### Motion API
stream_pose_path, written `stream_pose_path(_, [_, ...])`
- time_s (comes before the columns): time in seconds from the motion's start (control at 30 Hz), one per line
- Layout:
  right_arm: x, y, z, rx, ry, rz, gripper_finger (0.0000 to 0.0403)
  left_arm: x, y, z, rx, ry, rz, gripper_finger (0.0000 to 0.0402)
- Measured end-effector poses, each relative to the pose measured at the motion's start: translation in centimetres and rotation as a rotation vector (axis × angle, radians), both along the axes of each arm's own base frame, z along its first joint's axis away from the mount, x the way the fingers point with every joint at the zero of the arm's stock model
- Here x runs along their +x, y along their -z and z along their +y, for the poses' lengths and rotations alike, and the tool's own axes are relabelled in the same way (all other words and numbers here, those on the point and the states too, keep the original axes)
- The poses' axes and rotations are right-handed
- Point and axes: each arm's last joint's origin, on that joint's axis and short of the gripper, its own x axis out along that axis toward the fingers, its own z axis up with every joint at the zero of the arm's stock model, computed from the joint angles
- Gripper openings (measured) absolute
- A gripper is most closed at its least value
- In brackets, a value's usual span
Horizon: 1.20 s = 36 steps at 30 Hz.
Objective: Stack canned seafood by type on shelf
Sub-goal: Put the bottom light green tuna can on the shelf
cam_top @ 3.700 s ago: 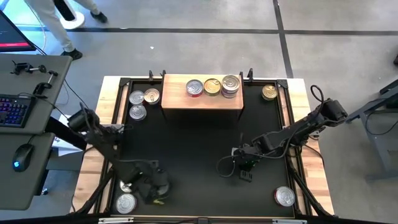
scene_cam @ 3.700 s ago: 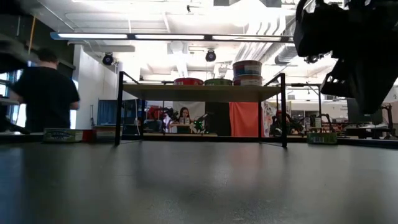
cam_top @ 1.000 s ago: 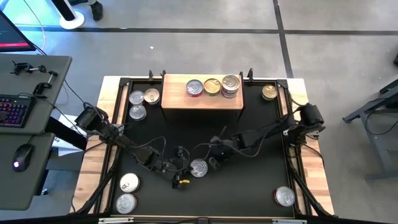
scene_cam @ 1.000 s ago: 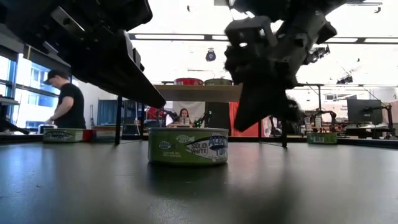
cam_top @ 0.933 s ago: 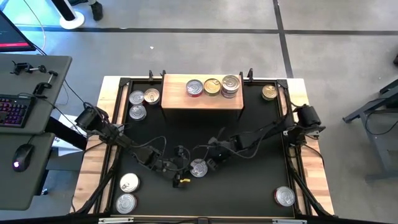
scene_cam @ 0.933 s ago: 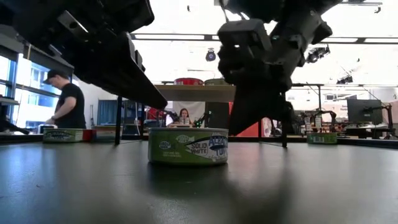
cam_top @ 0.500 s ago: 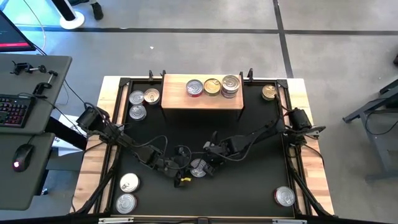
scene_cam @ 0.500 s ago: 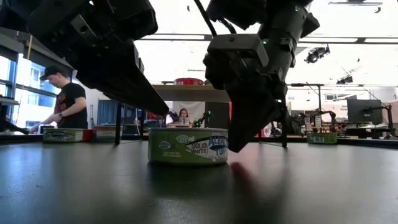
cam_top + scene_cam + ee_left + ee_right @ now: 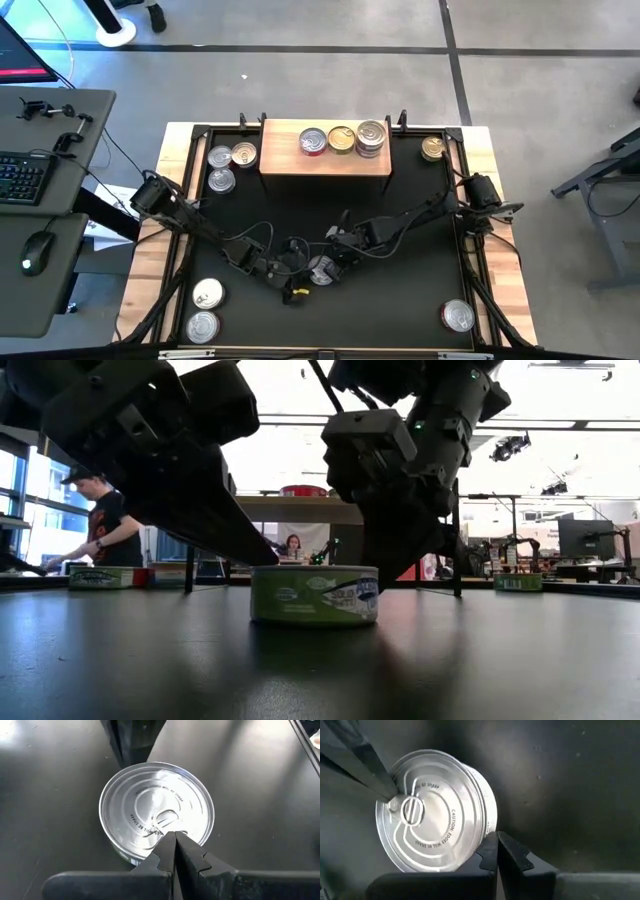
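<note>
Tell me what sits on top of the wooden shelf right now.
On the shelf, three spots of cans in a row: a red-sided can, a gold-lidded can, and a silver-lidded stack. How many cans that stack holds, and the mat under the board, stay hidden.

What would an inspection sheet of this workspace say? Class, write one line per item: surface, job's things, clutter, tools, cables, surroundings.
Surface: black mat on a light wooden table, bare between the cans.
Job's things: wooden shelf at the far edge carries three can positions, the rightmost a stack; green-labelled can mid-mat between both arms; loose cans left of shelf, right of shelf, near-left corner, near-right corner.
Clutter: nothing seen.
Tools: left tool shut, tips at the can's lid edge; right tool shut, tips against the can's side.
Cables: loops run along both arms.
Surroundings: desk with keyboard and mouse at left; a person beyond the table.
</note>
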Motion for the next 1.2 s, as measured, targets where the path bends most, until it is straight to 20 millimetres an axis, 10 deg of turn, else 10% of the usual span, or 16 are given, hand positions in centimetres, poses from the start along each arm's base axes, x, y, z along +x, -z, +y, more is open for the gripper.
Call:
stream_pose_path(0.9, [1.9,-6.6,0.8,0.063,-0.115,-0.110,0.0000,-0.4,0.7,0.3,0.060,0.007,0.050,0.0000])
stream_pose_path(1.2, [2.6,-12.1,-0.4,-0.122,-0.309,-0.181,0.0000,-1.9,-1.0,1.2,0.124,-0.015,0.145,0.0000])
